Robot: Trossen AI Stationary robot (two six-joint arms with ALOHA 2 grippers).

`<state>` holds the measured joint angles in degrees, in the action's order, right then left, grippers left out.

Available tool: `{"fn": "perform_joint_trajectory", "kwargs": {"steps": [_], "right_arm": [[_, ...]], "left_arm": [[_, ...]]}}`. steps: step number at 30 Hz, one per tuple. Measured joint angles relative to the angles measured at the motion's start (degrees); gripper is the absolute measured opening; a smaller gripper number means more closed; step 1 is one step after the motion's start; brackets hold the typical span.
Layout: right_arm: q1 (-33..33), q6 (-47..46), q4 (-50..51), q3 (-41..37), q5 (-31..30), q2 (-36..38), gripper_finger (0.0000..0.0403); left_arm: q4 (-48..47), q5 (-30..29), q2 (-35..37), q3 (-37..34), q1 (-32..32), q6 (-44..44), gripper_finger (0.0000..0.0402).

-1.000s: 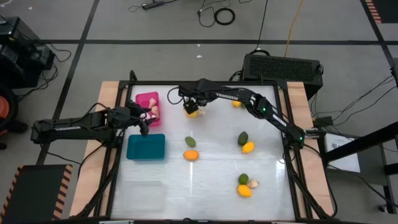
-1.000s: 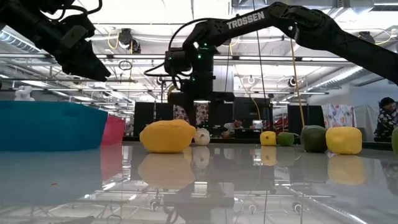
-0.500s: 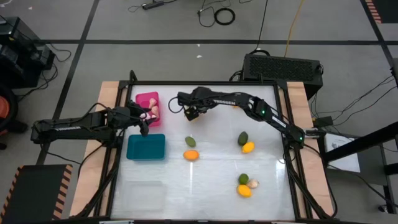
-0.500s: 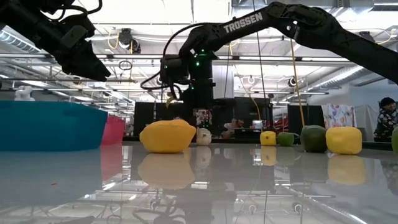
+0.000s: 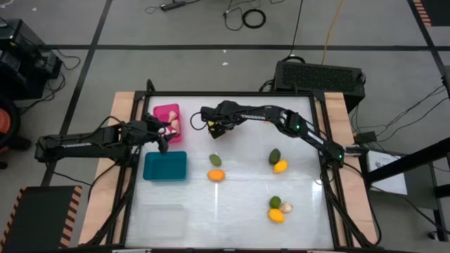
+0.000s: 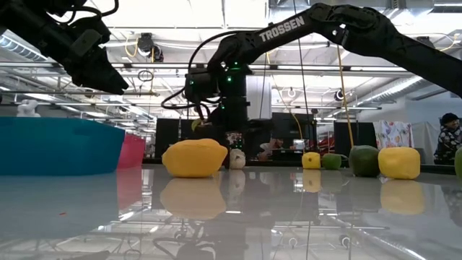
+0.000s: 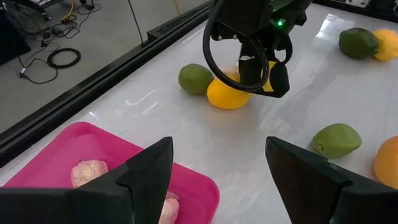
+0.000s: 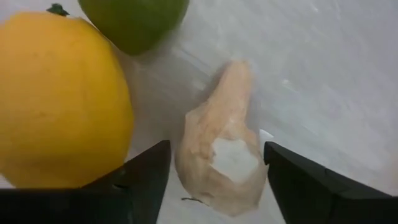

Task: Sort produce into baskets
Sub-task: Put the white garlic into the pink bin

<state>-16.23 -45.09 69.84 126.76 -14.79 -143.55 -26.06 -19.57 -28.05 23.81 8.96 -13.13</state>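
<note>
Near table edge, 5 o'clock: yellow fruit (image 5: 276, 216), green oval (image 5: 275, 202) and pale bulb (image 5: 286, 207) clustered, touching.
Table centre: orange fruit (image 5: 216, 175) with a second green oval (image 5: 215, 161) just beyond it.
Teal bin (image 5: 165, 166): 9 o'clock side, just beside the pink bin (image 5: 166, 112), which holds pale bulbs.
Left gripper (image 7: 217, 165): hovers over the pink bin's near rim, fingers spread wide, holding nothing.
Right gripper (image 8: 214, 163): 12 o'clock, low over a garlic bulb (image 8: 222, 149); fingers apart either side, not gripping it. Yellow fruit and green oval just beside the bulb.
</note>
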Motion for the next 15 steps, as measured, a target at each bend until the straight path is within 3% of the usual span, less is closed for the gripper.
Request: {"fn": "perform_joint_trajectory", "kwargs": {"steps": [9, 15], "right_arm": [[-0.02, -1.18, -0.06, 0.0, -0.08, 0.62, 0.0137], [-0.02, -2.25, -1.77, 0.04, -1.41, 3.67, 0.0125]], "left_arm": [[0.0, -0.02, 0.0, 0.0, 0.01, 0.0, 0.0263], [0.02, -0.1, 0.02, 0.0, 0.01, 0.0, 0.0263]]}}
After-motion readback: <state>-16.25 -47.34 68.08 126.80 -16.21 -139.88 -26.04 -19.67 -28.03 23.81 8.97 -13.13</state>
